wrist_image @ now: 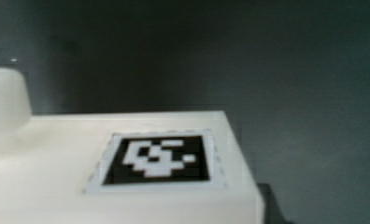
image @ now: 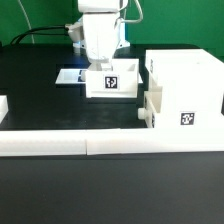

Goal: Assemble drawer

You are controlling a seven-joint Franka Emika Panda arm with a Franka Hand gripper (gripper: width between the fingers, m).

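Note:
A small white drawer tray [image: 111, 80] with a black-and-white tag on its front is held just above the black table at the middle. My gripper [image: 102, 60] is down on its top from behind. The fingertips are hidden by the tray, so the grip does not show. The wrist view's lower left is filled by the tray's tagged face [wrist_image: 159, 160], seen from very close, with no fingers in sight. The tall white housing [image: 190, 85] stands at the exterior view's right, with a knobbed tray [image: 146, 112] at its lower left side.
The marker board [image: 68, 75] lies flat behind and to the left of the tray. Long low white border strips [image: 90, 142] run along the front, and another piece [image: 3, 108] sits at the exterior view's left edge. A green wall is behind.

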